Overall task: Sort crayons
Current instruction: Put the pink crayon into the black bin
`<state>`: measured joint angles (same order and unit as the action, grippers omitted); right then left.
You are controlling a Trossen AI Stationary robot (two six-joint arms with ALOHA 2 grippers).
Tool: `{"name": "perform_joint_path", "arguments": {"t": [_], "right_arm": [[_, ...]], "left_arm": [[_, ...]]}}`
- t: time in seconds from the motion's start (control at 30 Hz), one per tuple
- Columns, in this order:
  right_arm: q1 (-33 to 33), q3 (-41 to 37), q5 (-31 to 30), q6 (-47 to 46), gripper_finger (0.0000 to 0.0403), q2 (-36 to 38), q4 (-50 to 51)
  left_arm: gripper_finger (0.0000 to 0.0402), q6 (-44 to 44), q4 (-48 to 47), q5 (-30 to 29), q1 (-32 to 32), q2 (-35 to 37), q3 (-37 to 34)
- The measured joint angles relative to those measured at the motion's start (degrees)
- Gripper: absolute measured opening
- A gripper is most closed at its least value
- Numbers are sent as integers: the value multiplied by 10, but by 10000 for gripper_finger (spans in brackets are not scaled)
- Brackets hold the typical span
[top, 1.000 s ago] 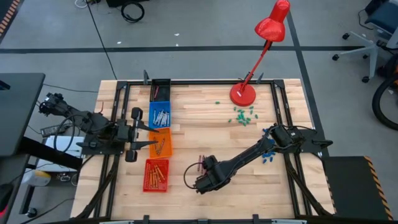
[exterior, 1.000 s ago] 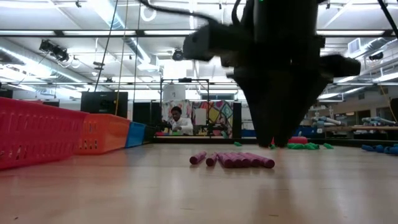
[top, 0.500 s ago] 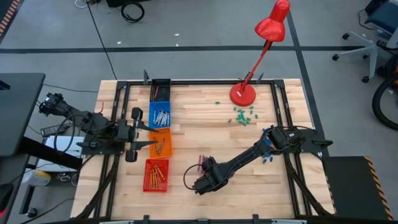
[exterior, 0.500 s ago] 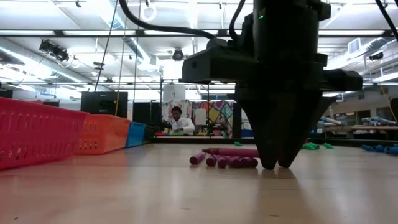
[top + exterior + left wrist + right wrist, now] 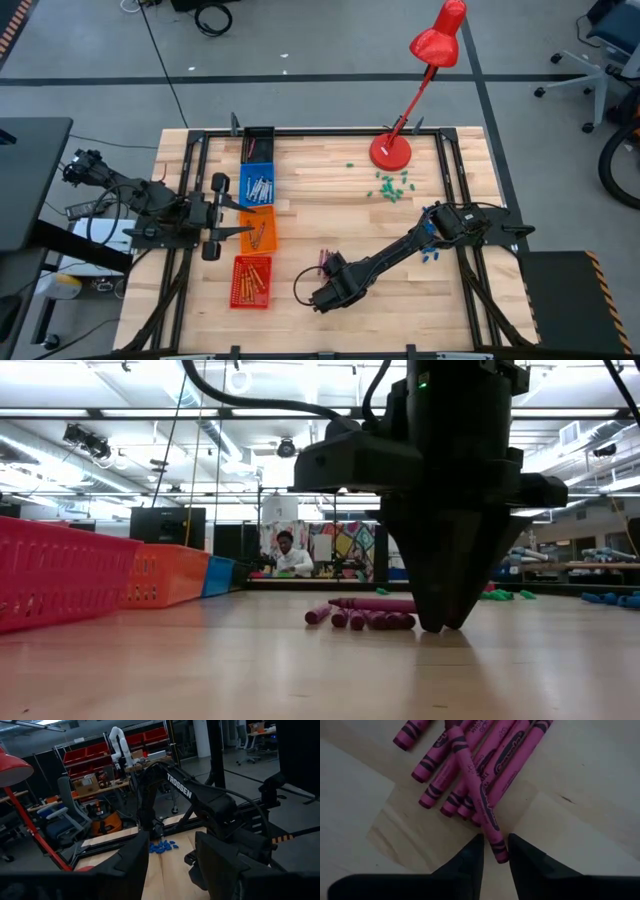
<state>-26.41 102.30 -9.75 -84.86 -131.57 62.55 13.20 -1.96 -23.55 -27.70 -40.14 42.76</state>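
- Our right gripper (image 5: 495, 851) is down at the tabletop (image 5: 400, 300), near side, its fingers still part open around the end of one pink crayon (image 5: 479, 795) lying across the pink crayon pile (image 5: 470, 765); we should close, then lift straight up so the neighbours stay put
- Left of it stand the red bin (image 5: 251, 281), orange bin (image 5: 257, 229) and blue bin (image 5: 257, 186); which one takes pink we cannot tell
- Our left gripper (image 5: 216, 215) waits spread apart beside the bins
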Motion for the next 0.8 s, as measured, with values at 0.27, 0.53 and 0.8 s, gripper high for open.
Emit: {"name": "perform_joint_path", "arguments": {"t": [0.27,0.53,0.8], "right_arm": [[0,0,-1,-2,40,0,-1],[-10,-1,-42,-2,38,-1,6],[-44,-3,-211,-6,39,3,11]], "left_arm": [[173,0,0,0,0,0,0],[173,33,-28,-40,1,0,0],[173,79,16,8,92,0,-67]]}}
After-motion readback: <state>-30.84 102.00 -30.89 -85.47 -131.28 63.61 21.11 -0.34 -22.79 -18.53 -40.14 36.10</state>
